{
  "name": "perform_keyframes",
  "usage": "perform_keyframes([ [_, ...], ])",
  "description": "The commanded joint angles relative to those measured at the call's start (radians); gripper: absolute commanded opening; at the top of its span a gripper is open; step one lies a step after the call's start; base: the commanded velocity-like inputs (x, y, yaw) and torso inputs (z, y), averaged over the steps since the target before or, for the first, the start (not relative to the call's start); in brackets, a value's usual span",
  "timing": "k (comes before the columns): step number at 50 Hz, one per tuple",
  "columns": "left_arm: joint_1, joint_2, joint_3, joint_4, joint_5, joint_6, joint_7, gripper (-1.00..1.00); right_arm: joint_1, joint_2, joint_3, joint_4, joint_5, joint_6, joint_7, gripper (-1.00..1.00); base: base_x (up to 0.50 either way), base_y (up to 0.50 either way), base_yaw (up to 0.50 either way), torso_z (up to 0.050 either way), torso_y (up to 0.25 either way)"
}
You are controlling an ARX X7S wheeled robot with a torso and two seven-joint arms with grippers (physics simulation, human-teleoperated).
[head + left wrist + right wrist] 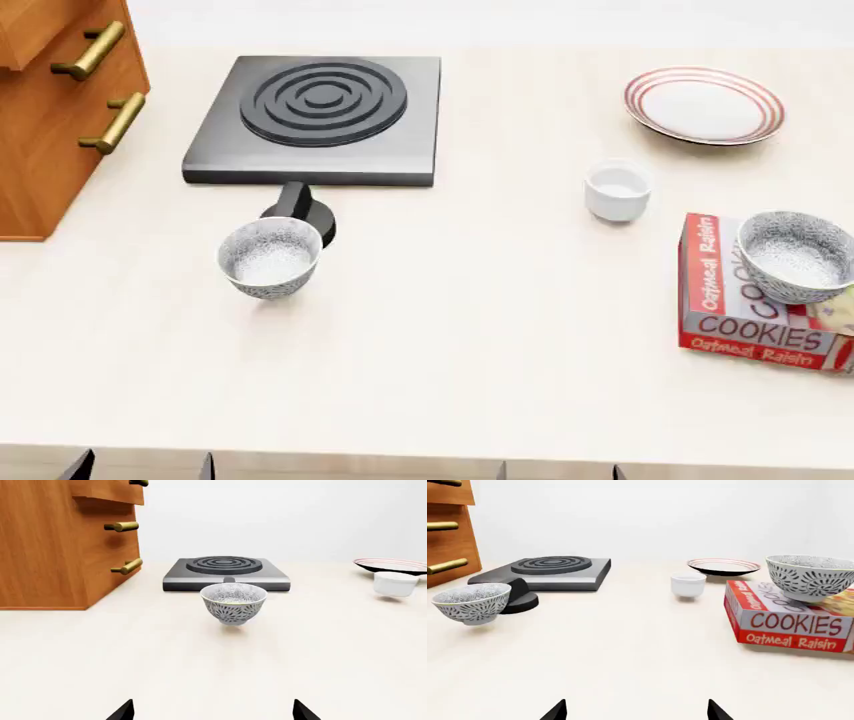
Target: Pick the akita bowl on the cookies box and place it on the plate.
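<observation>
The akita bowl (797, 255) (810, 577), speckled grey and white, sits upright on the red-and-white cookies box (727, 325) (794, 625) at the table's right edge. The plate (703, 105) (724, 566) (393, 565), white with red rings, lies behind the box at the back right. My right gripper (561, 470) (637, 711) hangs open and empty at the near edge, left of the box and well short of it. My left gripper (143, 467) (213, 712) is open and empty too, at the near left.
A look-alike speckled bowl (271, 257) (233, 602) (472, 602) stands on the table by the stove's knob (300, 210). The black hotplate (318, 115) is at the back, a wooden drawer cabinet (54, 120) far left. A small white cup (618, 190) (687, 585) stands between plate and box.
</observation>
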Motion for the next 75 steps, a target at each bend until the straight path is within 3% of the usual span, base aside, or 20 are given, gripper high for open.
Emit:
perform_keyframes([
  [1,0.000,-0.022,0.024,0.006,-0.024,-0.032,0.005,1.00,0.000,0.017,-0.031,-0.014,-0.007,0.018,0.026,1.00,0.00,0.00,0.00,0.000,0.000],
  [8,0.000,-0.042,0.051,0.001,-0.019,-0.024,-0.038,1.00,-0.007,0.040,-0.056,-0.020,0.011,-0.002,0.057,1.00,0.00,0.00,0.00,0.000,0.000],
  [9,-0.357,-0.020,0.092,-1.115,0.024,0.484,-0.078,1.00,0.480,0.002,-0.049,1.308,0.216,-0.712,0.019,1.00,0.00,0.00,0.00,0.000,0.000],
  [10,-0.001,-0.014,0.017,-0.006,0.005,-0.019,-0.001,1.00,-0.008,0.010,-0.023,-0.022,-0.022,0.000,0.024,1.00,0.00,0.00,0.00,0.000,0.000],
  [27,-0.013,-0.053,0.062,-0.039,-0.047,0.013,-0.059,1.00,-0.006,0.055,-0.072,-0.026,0.031,0.002,0.078,1.00,0.00,0.00,0.00,0.000,0.000],
  [49,0.062,-0.109,0.050,0.603,-0.124,-0.322,-0.125,1.00,-0.019,0.124,-0.124,-0.653,-0.039,0.365,0.130,1.00,0.00,0.00,0.00,0.000,0.000],
  [65,0.069,-0.139,0.040,0.787,-0.160,-0.417,-0.164,1.00,0.023,0.142,-0.157,-0.892,-0.065,0.547,0.141,1.00,0.00,0.00,0.00,0.000,0.000],
  [75,0.065,-0.150,0.037,0.816,-0.180,-0.434,-0.177,1.00,0.049,0.151,-0.180,-0.920,-0.076,0.614,0.157,1.00,0.00,0.00,0.00,0.000,0.000],
])
